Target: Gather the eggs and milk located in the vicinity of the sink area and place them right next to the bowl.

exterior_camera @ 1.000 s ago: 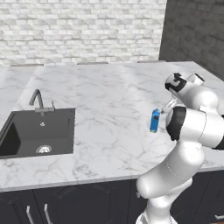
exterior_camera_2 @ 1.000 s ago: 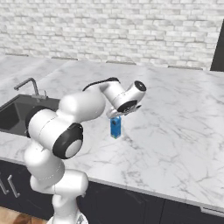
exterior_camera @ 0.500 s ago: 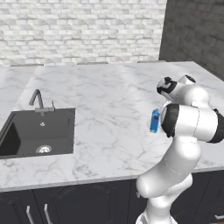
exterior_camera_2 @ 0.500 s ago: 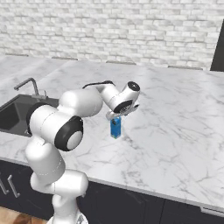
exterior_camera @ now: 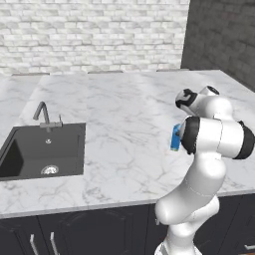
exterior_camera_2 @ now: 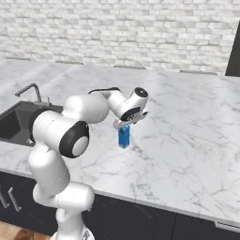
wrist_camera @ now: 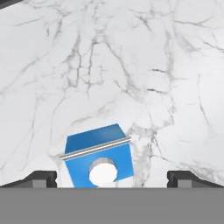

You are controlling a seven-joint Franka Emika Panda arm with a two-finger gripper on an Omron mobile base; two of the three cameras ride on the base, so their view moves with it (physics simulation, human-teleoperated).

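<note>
The milk [wrist_camera: 99, 159] is a small blue carton standing upright on the marble counter, seen from above in the hand view. My gripper [wrist_camera: 111, 179] hangs straight over it, open, with one fingertip [wrist_camera: 43, 178] on each side and clear of the carton. From the right base view the gripper [exterior_camera_2: 123, 124] sits just above the top of the milk [exterior_camera_2: 123, 138]. In the left base view the milk [exterior_camera: 175, 138] peeks out from behind my forearm. The sink [exterior_camera: 42, 149] lies far to the left. The eggs and the bowl are out of view.
A curved silver faucet [exterior_camera: 44, 113] stands behind the sink. A white brick wall [exterior_camera: 94, 35] backs the counter and a dark wall [exterior_camera: 219, 35] closes the right end. Bare marble [exterior_camera_2: 187, 122] spreads around the carton.
The hand has shifted a little to the left and down over the carton while the elbow swung round. The milk has not moved and the jaws stay wide.
</note>
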